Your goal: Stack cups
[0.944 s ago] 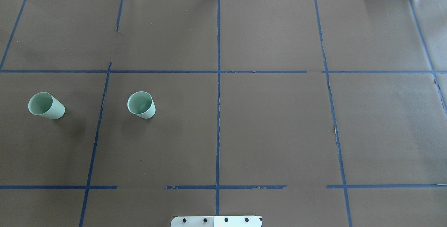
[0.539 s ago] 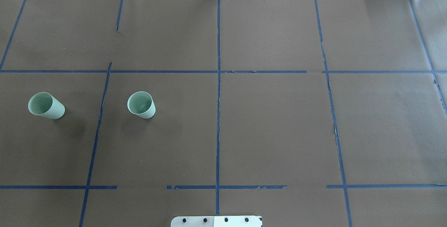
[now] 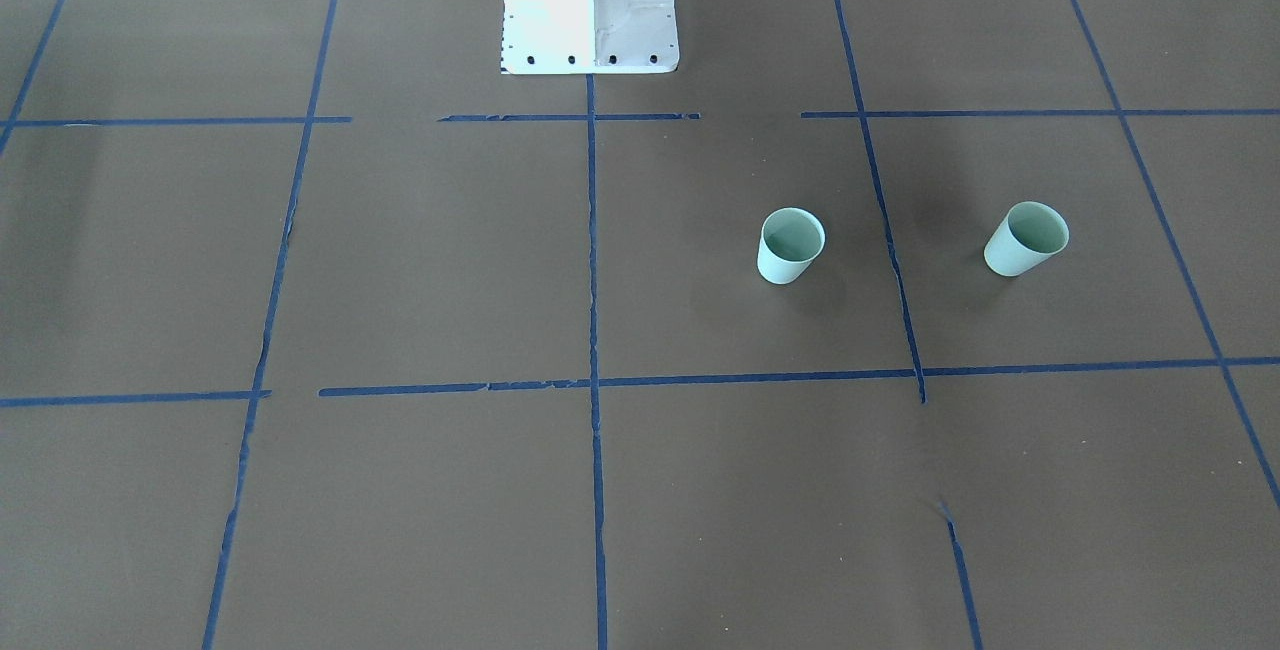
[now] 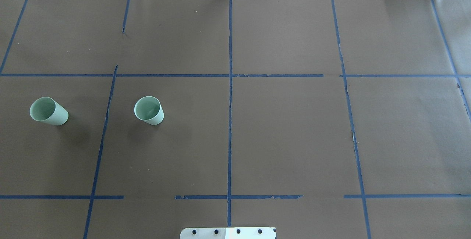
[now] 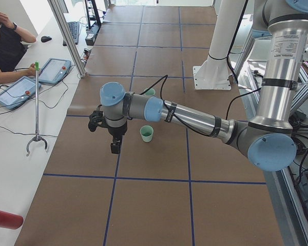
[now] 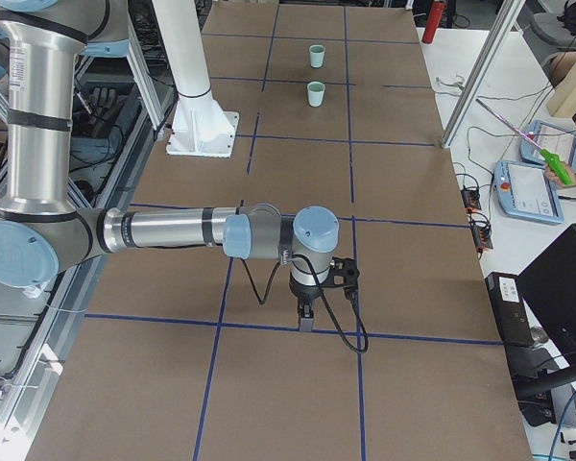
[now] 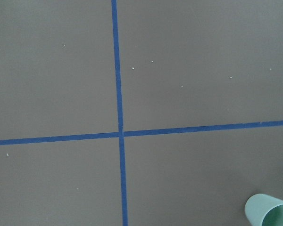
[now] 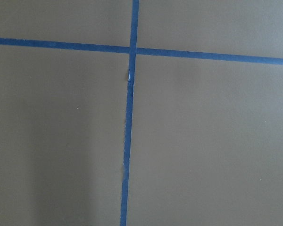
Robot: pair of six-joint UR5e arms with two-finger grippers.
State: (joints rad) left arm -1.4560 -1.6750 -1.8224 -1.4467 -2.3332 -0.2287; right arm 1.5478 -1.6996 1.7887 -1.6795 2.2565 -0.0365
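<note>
Outer cup (image 4: 49, 111) and inner cup (image 4: 149, 110) upright, apart on tabletop (image 4: 294, 139). Left claw (image 5: 114, 147) hangs near them, likely for pickup; right claw (image 6: 305, 315) far off. Openings: cannot tell.

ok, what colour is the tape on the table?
Blue; the tape shows best in the overhead view.

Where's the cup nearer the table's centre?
Overhead view: the inner cup stands on the robot's left side, a blue tape line between it and the outer cup.
</note>
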